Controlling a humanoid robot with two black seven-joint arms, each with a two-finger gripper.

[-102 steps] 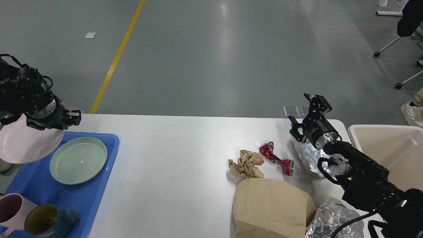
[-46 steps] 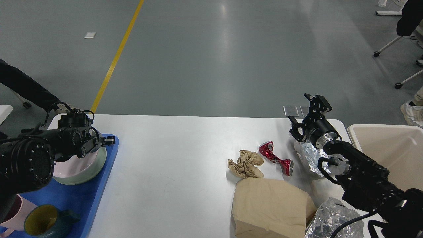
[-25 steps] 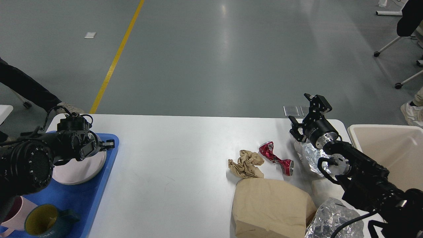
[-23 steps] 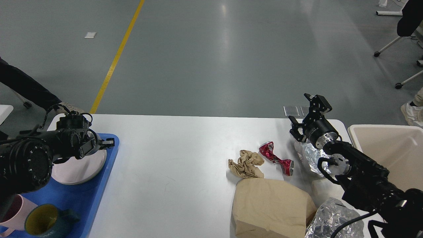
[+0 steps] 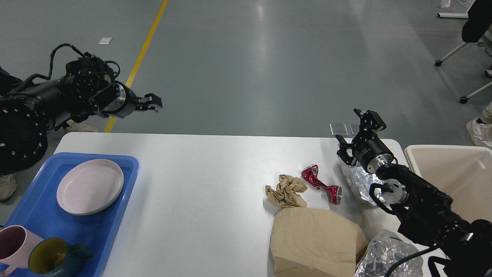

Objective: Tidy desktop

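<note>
Near left: 2 mugs, pink (image 5: 10, 246) and teal (image 5: 54, 257), on blue tray (image 5: 27, 200). Near right: brown paper bag (image 5: 317, 240), foil wad (image 5: 386, 254). Desktop (image 5: 200, 184) spans the middle, left to right. Pink plate (image 5: 90, 186) stacked in tray. Mid right: crumpled brown paper (image 5: 286, 190), crushed red can (image 5: 321, 182), foil sheet (image 5: 359, 181); beige bin (image 5: 453, 173) off the right edge. Right gripper (image 5: 355, 132) above foil, fingers spread, empty. Far left: left gripper (image 5: 152, 103) raised beyond desktop's far edge, empty; finger spread cannot be told.
</note>
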